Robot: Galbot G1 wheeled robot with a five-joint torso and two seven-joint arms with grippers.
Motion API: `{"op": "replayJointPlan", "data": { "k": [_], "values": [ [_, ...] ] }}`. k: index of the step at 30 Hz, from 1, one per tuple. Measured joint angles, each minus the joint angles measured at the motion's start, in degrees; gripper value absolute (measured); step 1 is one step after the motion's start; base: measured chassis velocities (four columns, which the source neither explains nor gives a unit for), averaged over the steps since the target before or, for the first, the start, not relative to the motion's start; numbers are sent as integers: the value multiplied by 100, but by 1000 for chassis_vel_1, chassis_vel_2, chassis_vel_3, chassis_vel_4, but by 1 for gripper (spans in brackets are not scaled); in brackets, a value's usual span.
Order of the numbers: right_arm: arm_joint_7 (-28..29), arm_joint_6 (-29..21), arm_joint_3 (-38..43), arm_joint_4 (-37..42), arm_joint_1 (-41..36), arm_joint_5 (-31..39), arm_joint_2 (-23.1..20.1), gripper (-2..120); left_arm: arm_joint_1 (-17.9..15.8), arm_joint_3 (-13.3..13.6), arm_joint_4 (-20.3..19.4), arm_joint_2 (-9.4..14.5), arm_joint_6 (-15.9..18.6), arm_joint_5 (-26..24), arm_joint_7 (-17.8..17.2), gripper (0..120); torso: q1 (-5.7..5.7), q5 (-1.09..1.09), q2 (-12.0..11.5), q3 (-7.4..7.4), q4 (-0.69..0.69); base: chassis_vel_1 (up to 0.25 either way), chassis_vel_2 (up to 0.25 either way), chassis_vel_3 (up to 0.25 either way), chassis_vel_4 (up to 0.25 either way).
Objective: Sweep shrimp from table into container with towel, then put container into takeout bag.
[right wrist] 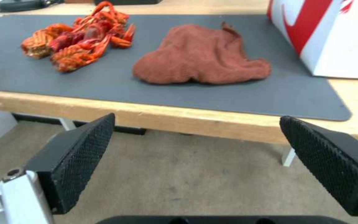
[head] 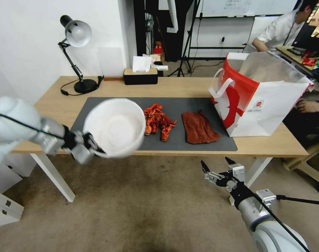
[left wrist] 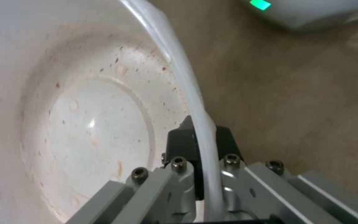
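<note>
On the table [head: 187,87], largest first:
Bag [head: 268,105]: upright at mat's right end.
Bowl [head: 114,126]: light, thin-walled; left gripper [head: 91,145] pinches its rim, held off the front edge.
Towel [head: 198,127]: soft, limp; best bunched mid-cloth. Right gripper [head: 215,167] spread wide, empty, below.
Shrimp [head: 157,120]: brittle, heaped beside the towel.

White arms, silver wrists, black-padded gripper [head: 215,167] fingers.
</note>
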Motion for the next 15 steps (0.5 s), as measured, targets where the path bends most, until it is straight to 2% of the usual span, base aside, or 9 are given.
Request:
{"op": "replayJointPlan", "data": {
  "k": [2,4,6,8,10,11,14,15],
  "values": [
    [67,0,71,14,23,98,-45,100,316,12,-391,-2,-120,147,377,0,0,2,0,0,2,0,0,0,0],
    [81,0,95,18,28,115,-54,100,414,14,-460,-9,-165,215,438,0,0,2,0,0,2,0,0,0,0],
    [117,0,156,48,30,154,-56,100,823,33,-579,-151,-372,590,558,0,0,1,0,0,2,0,0,0,0],
    [124,0,164,61,25,157,-52,100,923,39,-578,-219,-424,699,591,0,0,0,0,0,2,0,0,0,0],
    [139,0,174,104,-2,158,-20,100,1288,116,-441,-555,-583,1228,646,0,0,2,0,0,1,0,0,0,0],
    [139,0,174,104,-2,158,-20,100,1288,116,-441,-555,-583,1228,646,0,0,2,0,0,1,0,0,0,0],
    [183,0,172,210,-33,198,5,100,1467,341,23,-1045,-693,1885,530,0,0,-1,-1,1,1,0,0,0,0],
    [183,0,172,210,-33,198,5,100,1467,341,23,-1045,-693,1885,530,0,0,-1,-1,1,1,0,0,0,0]
  ]
}}
